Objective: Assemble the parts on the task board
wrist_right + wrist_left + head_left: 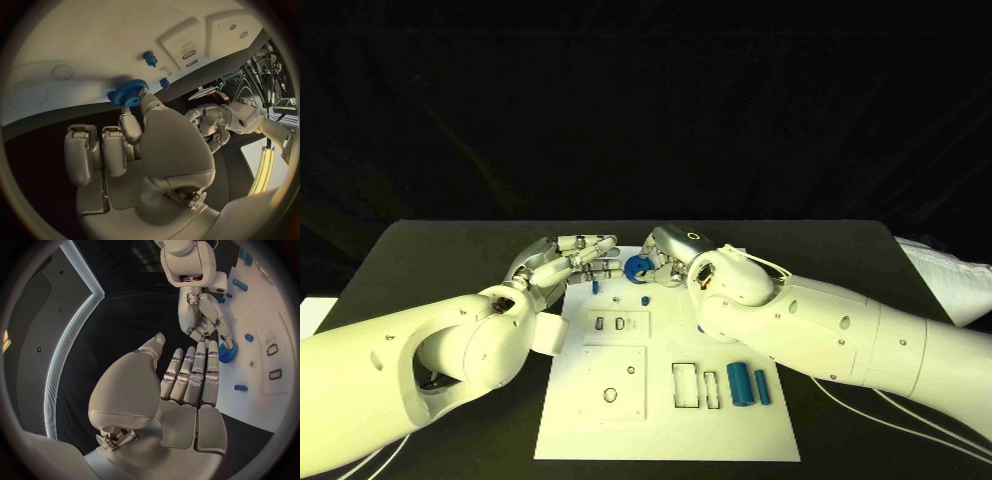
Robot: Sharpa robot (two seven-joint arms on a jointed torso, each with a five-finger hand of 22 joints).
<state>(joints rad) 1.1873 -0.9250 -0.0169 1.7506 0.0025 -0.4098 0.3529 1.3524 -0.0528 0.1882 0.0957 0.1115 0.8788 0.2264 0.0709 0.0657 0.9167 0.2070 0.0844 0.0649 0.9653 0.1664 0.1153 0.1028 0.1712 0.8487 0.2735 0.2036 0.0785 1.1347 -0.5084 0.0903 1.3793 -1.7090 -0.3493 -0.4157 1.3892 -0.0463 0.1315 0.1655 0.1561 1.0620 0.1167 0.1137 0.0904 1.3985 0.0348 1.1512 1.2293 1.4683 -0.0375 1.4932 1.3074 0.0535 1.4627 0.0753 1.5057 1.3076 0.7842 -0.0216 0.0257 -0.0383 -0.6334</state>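
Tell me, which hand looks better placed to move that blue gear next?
Probably the right hand: its fingertips are already at the blue gear on the task board. The left hand lies alongside, fingers extended, holding nothing.

Black desk (444,250) under my hands, matte, pale glow on its surface. Black backdrop (646,100) beyond my fingertips, folds faint. White cloth (949,275) at desk edge, outboard of my right arm. From my left wrist: dark panel (34,340) edged by bright light strip (69,347). From my right wrist: yellow-green light bar (262,170).
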